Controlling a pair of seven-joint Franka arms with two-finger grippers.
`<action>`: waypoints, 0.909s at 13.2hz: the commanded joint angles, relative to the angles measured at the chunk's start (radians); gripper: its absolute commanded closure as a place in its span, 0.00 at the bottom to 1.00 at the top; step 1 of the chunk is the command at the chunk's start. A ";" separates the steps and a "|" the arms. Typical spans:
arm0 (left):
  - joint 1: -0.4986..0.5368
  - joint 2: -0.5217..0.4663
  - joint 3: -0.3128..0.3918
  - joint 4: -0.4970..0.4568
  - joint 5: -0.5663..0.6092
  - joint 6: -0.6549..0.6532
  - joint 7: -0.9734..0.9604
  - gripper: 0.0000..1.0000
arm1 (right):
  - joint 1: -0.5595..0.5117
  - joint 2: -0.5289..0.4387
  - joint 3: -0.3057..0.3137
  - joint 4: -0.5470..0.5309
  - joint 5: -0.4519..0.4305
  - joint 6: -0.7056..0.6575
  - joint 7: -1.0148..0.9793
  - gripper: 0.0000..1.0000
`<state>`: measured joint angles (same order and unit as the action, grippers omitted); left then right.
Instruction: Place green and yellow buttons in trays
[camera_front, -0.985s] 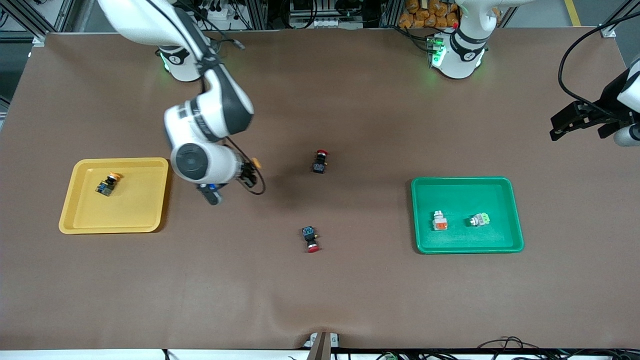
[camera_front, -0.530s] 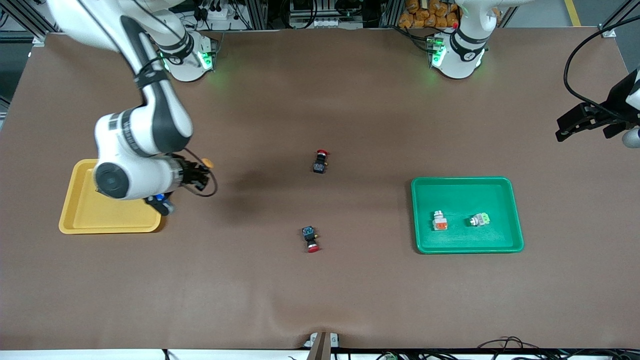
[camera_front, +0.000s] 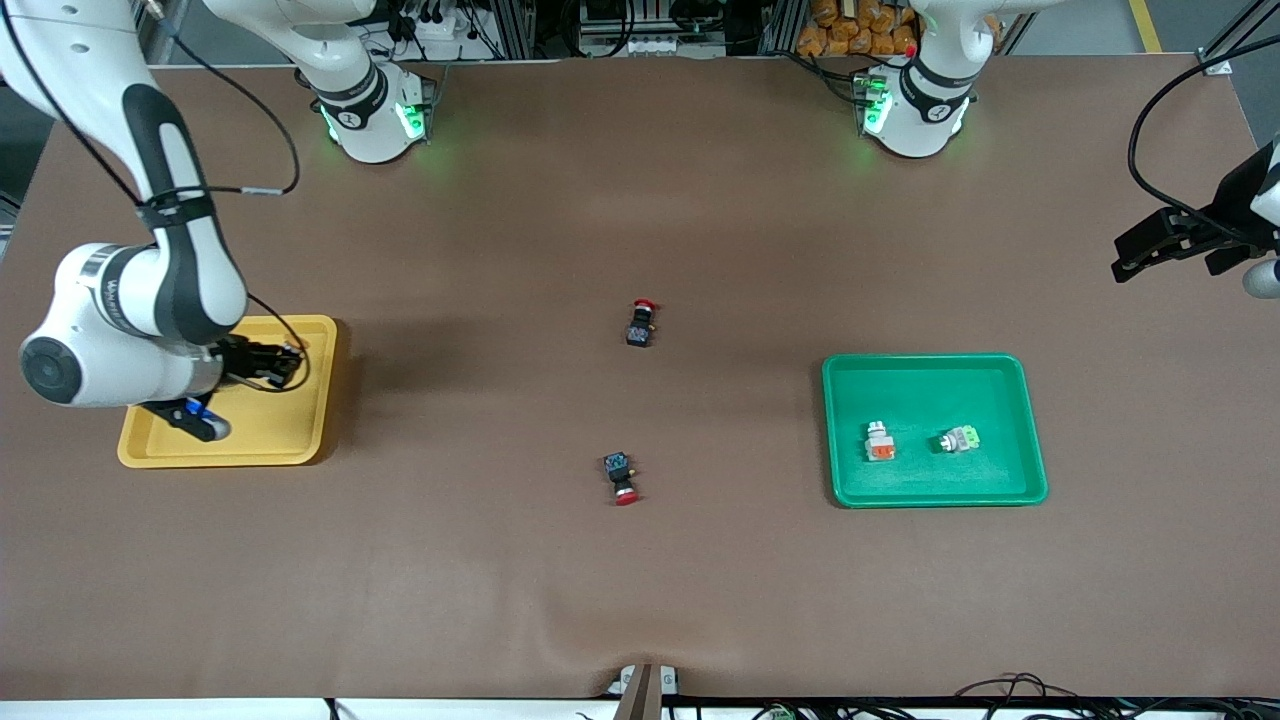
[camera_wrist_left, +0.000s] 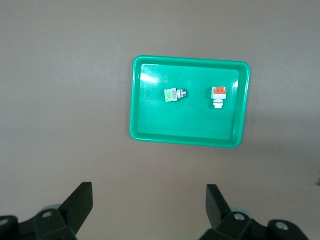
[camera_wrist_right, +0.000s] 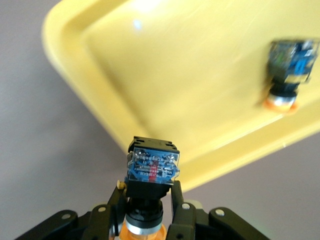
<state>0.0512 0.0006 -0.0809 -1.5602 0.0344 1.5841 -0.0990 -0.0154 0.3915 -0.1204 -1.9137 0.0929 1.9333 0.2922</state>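
My right gripper (camera_front: 284, 362) is over the yellow tray (camera_front: 285, 432), at its edge toward the table's middle. It is shut on a black-bodied button with an orange-yellow cap (camera_wrist_right: 150, 172). A second such button (camera_wrist_right: 287, 75) lies in the yellow tray (camera_wrist_right: 175, 85); my arm hides it in the front view. The green tray (camera_front: 930, 380) holds a grey button with a green face (camera_front: 958, 438) and a grey button with an orange face (camera_front: 879, 442). My left gripper (camera_front: 1165, 262) waits open and empty above the table's left-arm end. Its wrist view shows the green tray (camera_wrist_left: 190, 131).
Two black switches with red caps lie on the brown table between the trays. One (camera_front: 641, 323) is nearer the bases and one (camera_front: 620, 477) is nearer the front camera. Cables hang near the left gripper.
My right arm has swung from the table's middle toward the right arm's end, carrying the button to the yellow tray. The left gripper has barely moved.
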 joint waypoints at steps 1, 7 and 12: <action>0.010 -0.025 0.003 -0.028 -0.007 0.022 0.021 0.00 | -0.027 -0.013 0.021 -0.044 -0.063 0.071 -0.033 1.00; 0.033 -0.013 0.004 -0.024 -0.007 0.050 0.010 0.00 | -0.112 0.079 0.022 -0.094 -0.085 0.257 -0.131 1.00; 0.052 -0.036 0.006 -0.023 -0.016 0.021 0.030 0.00 | -0.110 0.107 0.022 -0.065 -0.079 0.212 -0.108 0.00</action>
<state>0.0910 -0.0042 -0.0756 -1.5682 0.0344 1.6187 -0.0940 -0.1087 0.4956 -0.1103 -2.0000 0.0288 2.1799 0.1688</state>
